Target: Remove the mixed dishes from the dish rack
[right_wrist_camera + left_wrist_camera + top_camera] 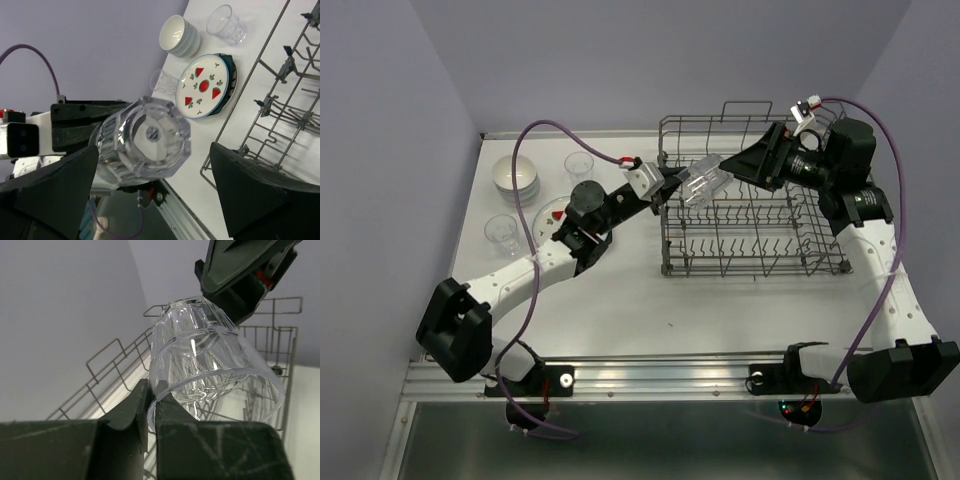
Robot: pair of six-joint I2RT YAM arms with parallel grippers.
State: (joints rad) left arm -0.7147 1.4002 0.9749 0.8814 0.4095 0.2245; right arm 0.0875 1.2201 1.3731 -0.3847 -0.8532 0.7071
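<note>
A clear glass tumbler [705, 180] hangs on its side over the left end of the grey wire dish rack [750, 245]. My left gripper [682, 183] is shut on it; in the left wrist view the jaws [151, 406] pinch the rim of the tumbler [210, 355]. My right gripper [732, 165] stands open at the glass's base. In the right wrist view its fingers [260, 190] stand wide on either side of the tumbler [145, 140] without touching it. The rack's floor shows no dishes.
On the table left of the rack stand stacked white bowls [515, 177] and two tumblers [580, 165] [502, 230]. The strawberry plate [205, 86] lies on the teal plate [234, 75], partly under my left arm in the top view.
</note>
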